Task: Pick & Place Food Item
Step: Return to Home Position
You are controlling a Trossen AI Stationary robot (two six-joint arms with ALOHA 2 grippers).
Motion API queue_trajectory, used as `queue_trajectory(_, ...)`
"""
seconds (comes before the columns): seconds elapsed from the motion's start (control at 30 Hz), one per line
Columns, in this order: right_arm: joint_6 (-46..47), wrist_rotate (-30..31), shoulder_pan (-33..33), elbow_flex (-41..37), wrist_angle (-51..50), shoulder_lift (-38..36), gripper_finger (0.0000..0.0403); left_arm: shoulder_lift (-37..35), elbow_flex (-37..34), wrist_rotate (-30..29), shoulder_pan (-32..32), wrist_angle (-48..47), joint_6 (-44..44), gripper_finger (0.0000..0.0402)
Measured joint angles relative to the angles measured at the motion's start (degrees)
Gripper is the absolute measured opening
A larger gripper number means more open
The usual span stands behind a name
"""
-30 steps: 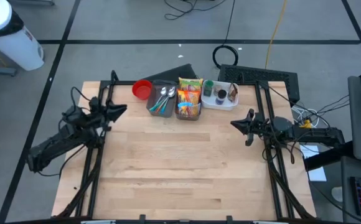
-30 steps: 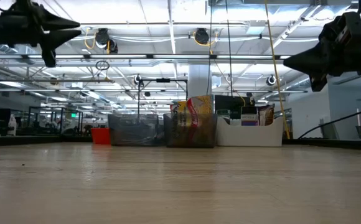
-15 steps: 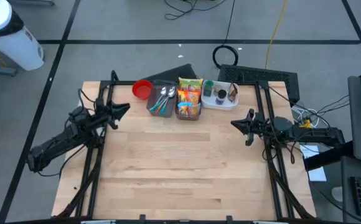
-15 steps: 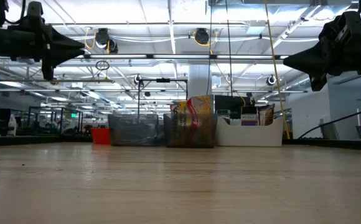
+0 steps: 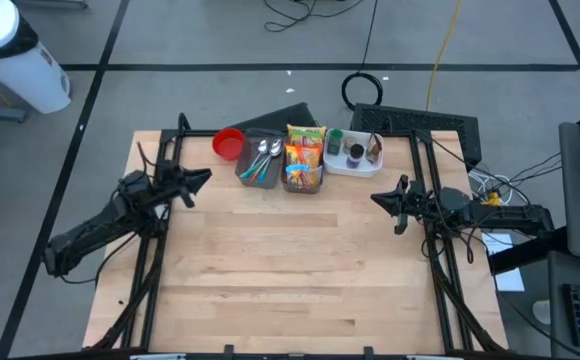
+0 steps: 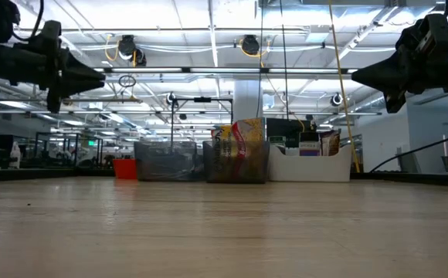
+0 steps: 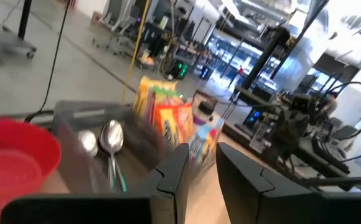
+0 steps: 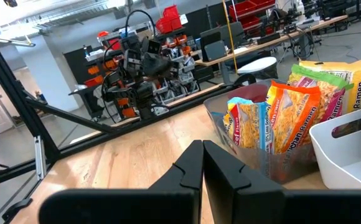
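Noodle packs (image 5: 304, 158) sit binned at 12 o'clock, so we carry nothing: left gripper (image 5: 202, 176) at 9, narrowly open; right gripper (image 5: 376, 197) at 3, closed.

A red bowl (image 5: 228, 144) sits at the bench's (image 5: 270, 280) far edge, near its left corner; a coiled black cable (image 5: 364, 88) lies beyond.

Bright, even overhead light, soft shadows.

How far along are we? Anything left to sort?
Sorting looks done: spoons lie in the left black bin, noodle packs in the right black bin, bottles in the white bin. Left gripper and right gripper hold nothing, raised over the table. Only homing remains.
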Motion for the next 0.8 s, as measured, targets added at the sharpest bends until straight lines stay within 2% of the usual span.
queue_trajectory(0.23, 0.02, -0.02, -0.02, -0.01, 0.04, 0.04, 0.0004, 0.61, -3.14, 3.18, -0.17, 1.88, -4.25, 0.0085)
queue_trajectory(0.43, 0.02, -0.02, -0.02, -0.01, 0.02, 0.04, 0.0004, 1.79, -3.19, 2.88, -0.36, 1.44, -5.04, 0.0085)
queue_trajectory(0.8, 0.02, -0.02, -0.02, -0.01, 0.02, 0.04, 0.0004, 1.97, -3.19, 2.98, -0.36, 1.46, -1.79, 0.0085)
